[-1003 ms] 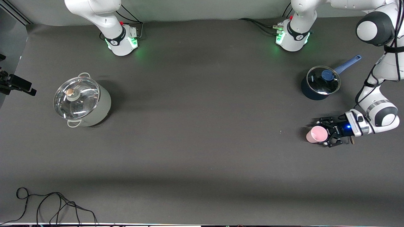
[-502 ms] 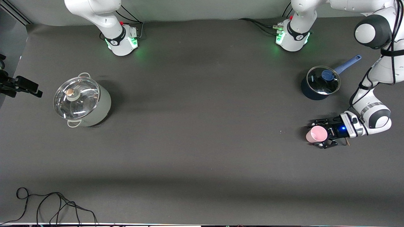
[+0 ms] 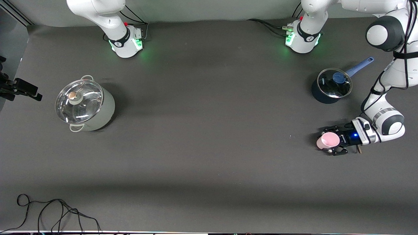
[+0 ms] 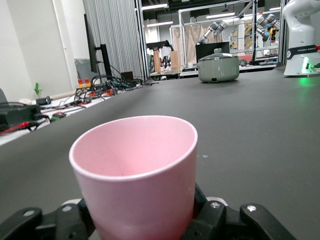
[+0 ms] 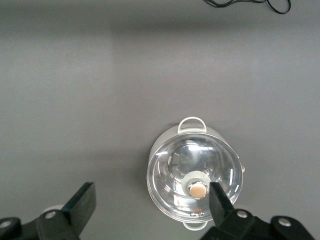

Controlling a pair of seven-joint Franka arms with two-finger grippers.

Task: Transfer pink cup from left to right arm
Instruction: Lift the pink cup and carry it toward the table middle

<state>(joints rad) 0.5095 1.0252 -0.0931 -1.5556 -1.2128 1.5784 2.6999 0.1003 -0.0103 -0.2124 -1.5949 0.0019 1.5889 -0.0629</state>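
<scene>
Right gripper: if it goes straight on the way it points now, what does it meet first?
The right gripper points down, fingers open, over the counter beside the grey-green pot. Probably it would first meet the bare counter beside the pot; the height above it is unclear.

The cup (image 3: 327, 140) looks like matt pale-pink plastic, smooth with a faint speckle, its rim (image 4: 133, 146) evenly rounded. The left claw (image 3: 330, 142) clamped on it is matt black plastic with small bright metal screws (image 4: 215, 204). The counter (image 3: 209, 147) has a dark grey matt cover. The grey pot (image 3: 85, 103) has a dull body, a glossy glass lid (image 5: 194, 184) and shiny metal handles. The blue pot (image 3: 330, 85) has a glossy glass lid and a matt blue handle.
</scene>
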